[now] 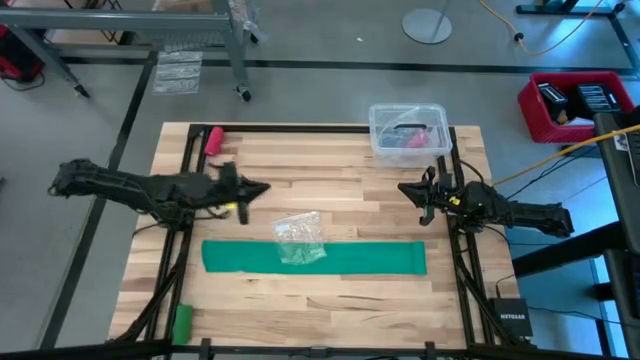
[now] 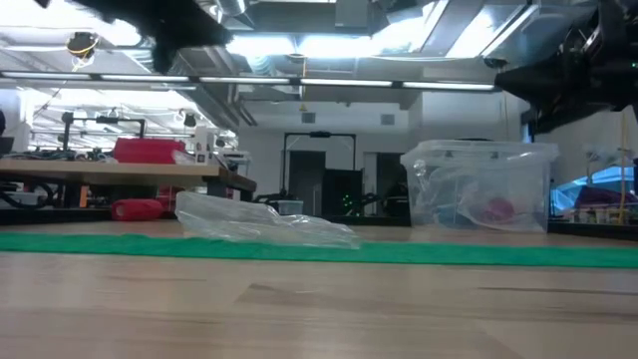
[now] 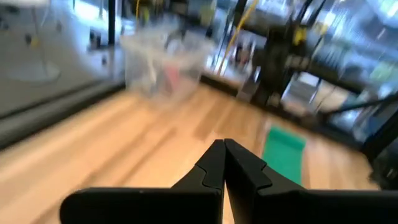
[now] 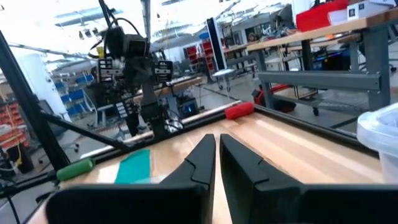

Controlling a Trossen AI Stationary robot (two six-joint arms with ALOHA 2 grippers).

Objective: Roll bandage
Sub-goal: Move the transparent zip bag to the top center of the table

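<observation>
While the wooden table point(image 1: 330, 300) took up most of the high view, both dark arms hung above it with nothing in their grasp. The left gripper point(image 1: 262, 188) sat over the table's left half, pointing toward the middle, its fingers point(image 3: 211, 165) pressed fully together and holding nothing. The right gripper point(image 1: 408, 190) hovered over the right side near the table's edge, pointing back at the left one; its fingers point(image 4: 202, 155) stood almost closed, with only a thin slit between them, and gripped nothing.

The bandage point(image 1: 315, 258) lay flat on the table as a long teal-green strip, running left to right across the near-middle of the board, closer to the front edge than either gripper and apart from both. A crumpled clear plastic wrapper point(image 1: 298, 238) rested on the strip, just left of its midpoint.

A clear plastic bin point(image 1: 408, 131) stood at the far right corner of the table, with something pink-red inside it. A pink-red roll point(image 1: 213, 139) lay near the far left corner. A small brighter-green roll point(image 1: 181, 322) lay at the front left edge, well apart from the strip.
</observation>
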